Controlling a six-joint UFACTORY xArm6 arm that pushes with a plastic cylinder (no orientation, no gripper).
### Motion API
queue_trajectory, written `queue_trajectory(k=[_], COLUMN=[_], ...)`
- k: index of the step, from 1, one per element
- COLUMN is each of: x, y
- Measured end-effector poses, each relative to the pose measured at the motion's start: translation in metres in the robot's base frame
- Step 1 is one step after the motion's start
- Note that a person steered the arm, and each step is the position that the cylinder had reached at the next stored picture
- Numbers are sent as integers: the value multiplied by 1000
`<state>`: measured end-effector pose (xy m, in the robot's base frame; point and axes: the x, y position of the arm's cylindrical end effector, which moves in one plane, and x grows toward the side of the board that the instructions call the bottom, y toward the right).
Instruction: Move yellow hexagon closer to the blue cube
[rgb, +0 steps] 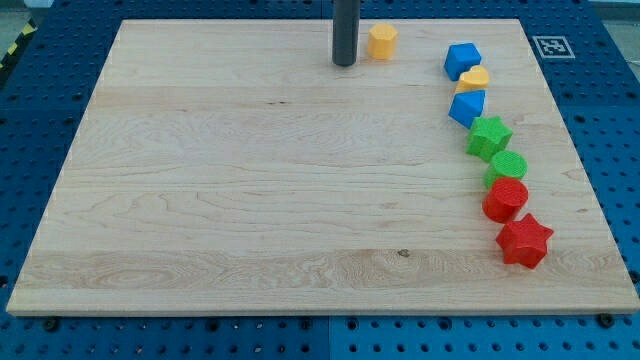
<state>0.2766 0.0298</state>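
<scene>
One push from my tip (344, 64), at nine o'clock of the yellow hexagon (382, 41), risks glancing off-centre, veering it past the blue cube (462, 60); no jaws fitted.

Colours on the pale wooden board

The board (250, 180) is light tan wood with fine grain streaks and one small dark knot; round it lies a blue perforated surface (40, 330) and, at the view's top right, a black-and-white marker (551, 46). My tip (344, 63) is dark grey. Just to its right the hexagon (382, 41) is yellow-orange; further right run a blue cube (462, 60), a yellow block (474, 79), a blue block (467, 107), a green star (489, 136), a green block (506, 167), a red block (505, 199) and a red star (524, 240).
</scene>
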Motion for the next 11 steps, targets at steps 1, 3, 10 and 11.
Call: queue_trajectory(k=[1,3,10,11], x=[-10,-13,-40,-40], y=[0,42,105,97])
